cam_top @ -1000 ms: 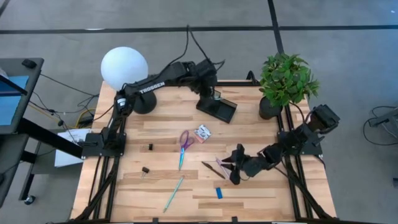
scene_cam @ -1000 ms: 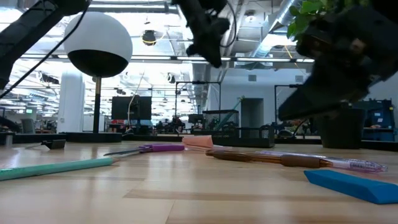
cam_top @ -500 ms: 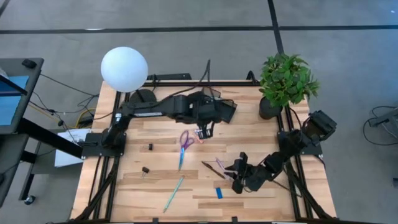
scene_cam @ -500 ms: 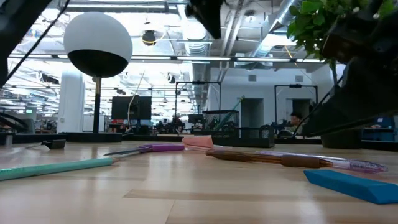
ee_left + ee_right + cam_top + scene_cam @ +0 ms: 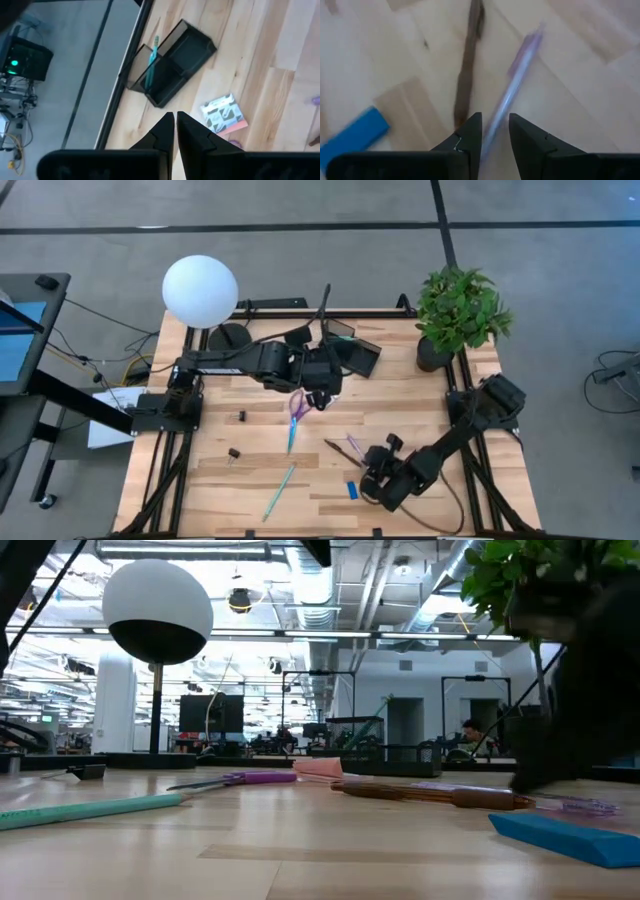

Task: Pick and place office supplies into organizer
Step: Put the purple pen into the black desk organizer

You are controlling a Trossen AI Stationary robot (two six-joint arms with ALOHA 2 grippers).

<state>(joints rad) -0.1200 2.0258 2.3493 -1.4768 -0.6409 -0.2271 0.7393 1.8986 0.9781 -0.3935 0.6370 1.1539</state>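
- Toward the table's back, left of centre, the left gripper [image 5: 318, 395] hangs with fingers pressed together, empty, beside the purple-handled scissors [image 5: 296, 412].
- Behind it, the black organizer [image 5: 352, 355] holds a teal pen [image 5: 151, 62].
- Right front, the right gripper [image 5: 372, 478] is parted over a pale purple pen [image 5: 512, 92], apparently not gripping.

No readable text, labels or brands anywhere.

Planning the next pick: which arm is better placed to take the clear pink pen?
Right. The right gripper hangs open just over the pink pen; the shut left gripper is near the packet.
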